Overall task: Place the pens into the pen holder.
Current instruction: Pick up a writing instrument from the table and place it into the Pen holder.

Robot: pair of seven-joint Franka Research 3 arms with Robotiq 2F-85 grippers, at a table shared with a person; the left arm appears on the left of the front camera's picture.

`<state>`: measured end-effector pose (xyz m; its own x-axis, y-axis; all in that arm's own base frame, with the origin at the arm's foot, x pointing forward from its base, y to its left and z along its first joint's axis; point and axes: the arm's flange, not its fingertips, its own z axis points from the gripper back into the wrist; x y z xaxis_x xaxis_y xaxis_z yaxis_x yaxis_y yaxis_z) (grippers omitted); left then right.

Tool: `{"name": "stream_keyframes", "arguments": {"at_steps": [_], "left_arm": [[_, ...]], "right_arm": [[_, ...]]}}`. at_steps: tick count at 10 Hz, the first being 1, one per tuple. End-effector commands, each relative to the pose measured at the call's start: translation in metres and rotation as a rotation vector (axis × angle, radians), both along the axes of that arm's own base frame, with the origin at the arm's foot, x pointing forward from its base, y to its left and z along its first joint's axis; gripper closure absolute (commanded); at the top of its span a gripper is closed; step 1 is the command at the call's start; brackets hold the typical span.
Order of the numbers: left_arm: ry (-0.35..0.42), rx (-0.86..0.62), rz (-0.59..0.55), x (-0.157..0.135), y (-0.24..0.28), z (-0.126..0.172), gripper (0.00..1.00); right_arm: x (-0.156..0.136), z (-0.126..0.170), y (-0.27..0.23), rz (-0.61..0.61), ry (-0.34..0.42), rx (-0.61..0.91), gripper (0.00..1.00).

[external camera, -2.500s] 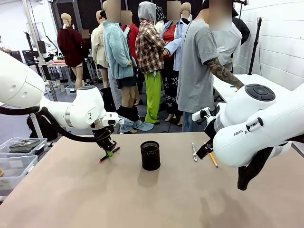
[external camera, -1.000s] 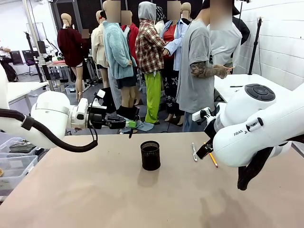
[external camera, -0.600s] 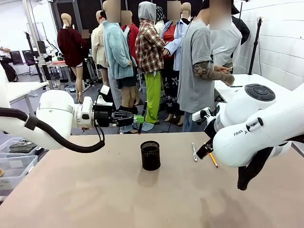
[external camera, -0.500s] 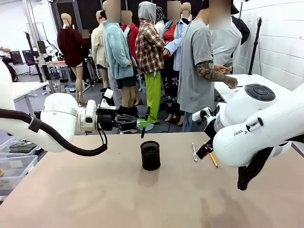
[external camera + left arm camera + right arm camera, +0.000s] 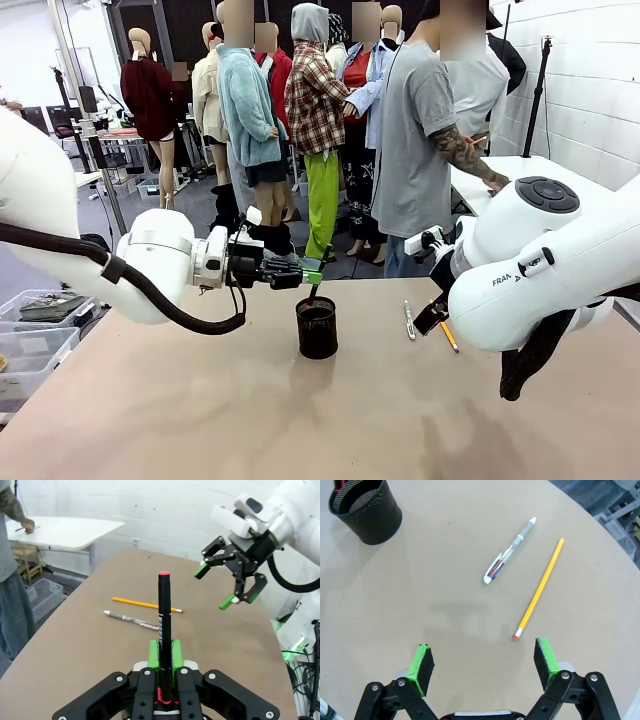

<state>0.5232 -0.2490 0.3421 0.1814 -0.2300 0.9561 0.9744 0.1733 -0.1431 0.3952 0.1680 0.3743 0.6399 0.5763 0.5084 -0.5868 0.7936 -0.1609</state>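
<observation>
left gripper (image 5: 164,647): clamped tight on a slim black pen (image 5: 164,605) with a pink-red end, green pads pinching the barrel from both sides
left arm pose: comes in from the left with the forearm roughly level and the fingers pointing sideways across the tan table (image 5: 200,400) toward the other arm
pen holder: small black wire-mesh cup (image 5: 317,328), upright mid-table, just under the left gripper's tips
front view gives you: the black pen poking down from the pads to the cup's mouth; can't tell from here if the end is inside
right wrist view adds: a pink-red bit right at the cup's rim, at the picture's top-left corner, looks like it's just inside the mouth
left wrist view adds: the pen close up, printed text along the barrel, pink-red end farthest from the camera
right gripper (image 5: 481,645): jaws spread wide, nothing between them, hanging above the table and looking down on it
loose ones: a white-silver click pen (image 5: 510,550) and a yellow pencil (image 5: 540,596) with a red eraser lie flat side by side, near each other but not touching, well apart from the cup; the eraser end sits closest to the right gripper
person (image 5: 420,130): grey T-shirt, standing at the far side, one hand down on a white side table
</observation>
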Motion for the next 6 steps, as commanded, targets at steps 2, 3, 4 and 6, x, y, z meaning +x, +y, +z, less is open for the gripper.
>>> {"name": "stream_keyframes", "arguments": {"at_steps": [2, 3, 4, 6], "left_arm": [[0.046, 0.048, -0.017, 0.022, -0.014, -0.007, 1.0], [0.06, 0.059, -0.023, 0.023, -0.015, -0.012, 1.0], [0.057, 0.075, -0.019, 0.023, -0.014, -0.016, 1.0], [0.061, 0.1, -0.028, 0.023, -0.012, -0.019, 0.83]], "right_arm": [[0.0, 0.0, 0.0, 0.0, 0.001, 0.0, 0.0], [0.0, 0.0, 0.0, 0.0, 0.001, 0.0, 0.0], [0.0, 0.0, 0.0, 0.0, 0.001, 0.0, 0.0], [0.0, 0.0, 0.0, 0.0, 0.001, 0.0, 0.0]]}}
